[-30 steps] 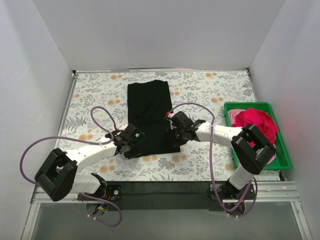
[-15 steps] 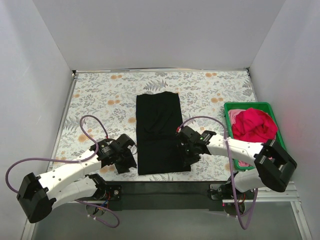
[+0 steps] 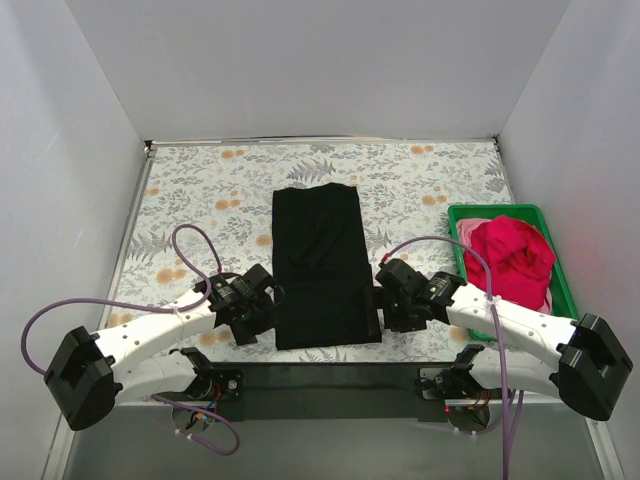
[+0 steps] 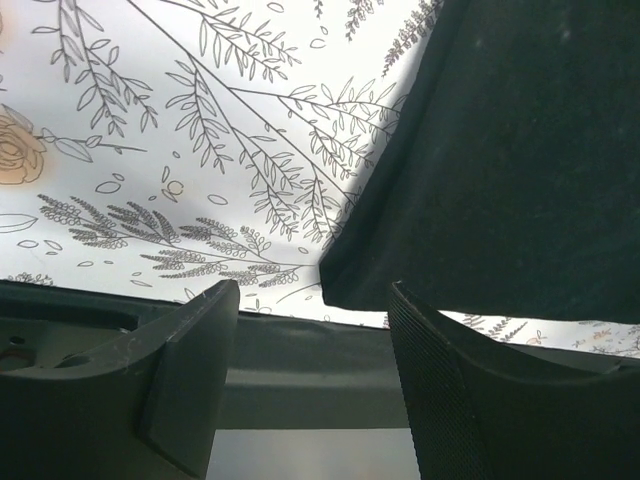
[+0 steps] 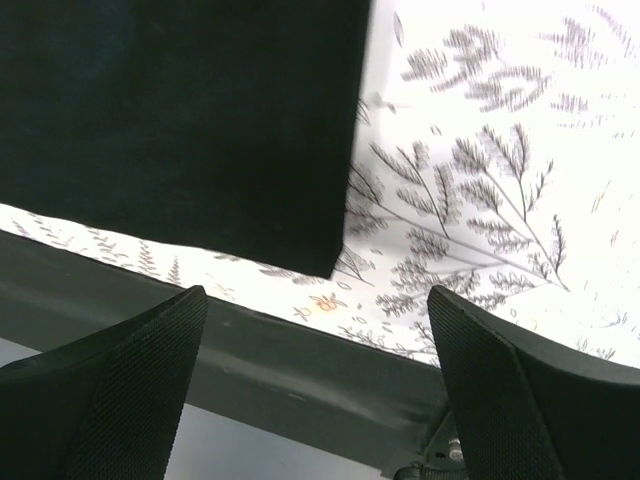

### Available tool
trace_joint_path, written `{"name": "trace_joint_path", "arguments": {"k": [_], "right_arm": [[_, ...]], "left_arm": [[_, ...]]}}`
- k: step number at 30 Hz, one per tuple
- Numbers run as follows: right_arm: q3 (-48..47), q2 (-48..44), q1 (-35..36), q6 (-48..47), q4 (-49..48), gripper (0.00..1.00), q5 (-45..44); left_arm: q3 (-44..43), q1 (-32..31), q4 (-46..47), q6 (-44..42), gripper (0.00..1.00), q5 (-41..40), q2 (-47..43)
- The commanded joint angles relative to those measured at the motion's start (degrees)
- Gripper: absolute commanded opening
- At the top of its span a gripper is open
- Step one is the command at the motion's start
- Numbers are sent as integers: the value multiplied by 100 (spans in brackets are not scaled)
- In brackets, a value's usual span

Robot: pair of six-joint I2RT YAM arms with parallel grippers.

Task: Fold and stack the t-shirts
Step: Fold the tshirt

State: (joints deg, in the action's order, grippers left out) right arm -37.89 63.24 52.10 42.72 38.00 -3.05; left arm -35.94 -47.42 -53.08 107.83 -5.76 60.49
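Black t-shirt [image 3: 318, 268]: lies flat on the desk [image 3: 200, 190] as a long narrow rectangle, mid-desk, its near hem close to the desk's near edge. No sleeves show, so I judge the lengthwise folds done and the crosswise fold not yet done. This placement puts both near corners within easy reach of the arms.

Left gripper [image 4: 312, 300]: just beside the near-left corner, jaws apart, nothing pinched. The corner sits in line with the gap.

Right gripper [image 5: 315, 295]: mirrored at the near-right corner, jaws wide, empty.

Judgement: the symmetric stance suits taking both corners together, so the hem travels level and the fold stays square.

Red t-shirt [image 3: 512, 250]: bunched and unfolded in the green crate [image 3: 562, 318] at the right, well apart from the black one, kept off the working area.
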Motion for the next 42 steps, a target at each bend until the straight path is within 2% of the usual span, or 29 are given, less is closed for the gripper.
{"name": "trace_joint_path", "arguments": {"k": [1,11,22,32,42], "right_arm": [[159,-14,-24,254,147,80,182],[89,320,-24,158,138,72,76],[-122,680,20,-27,138,66,155],[-210,918,169,-18,24,63,191],[-333,1190,283,17,-108,57,129]], "left_arm": [[-18,-127,323,71,55,13,121],[-97,-285,483,-86,49,-224,647],[-203,-760,597,-368,49,-162,1113],[-88,-901,808,-395,49,-189,1510],[43,-901,826,-412,27,-101,1510]]}}
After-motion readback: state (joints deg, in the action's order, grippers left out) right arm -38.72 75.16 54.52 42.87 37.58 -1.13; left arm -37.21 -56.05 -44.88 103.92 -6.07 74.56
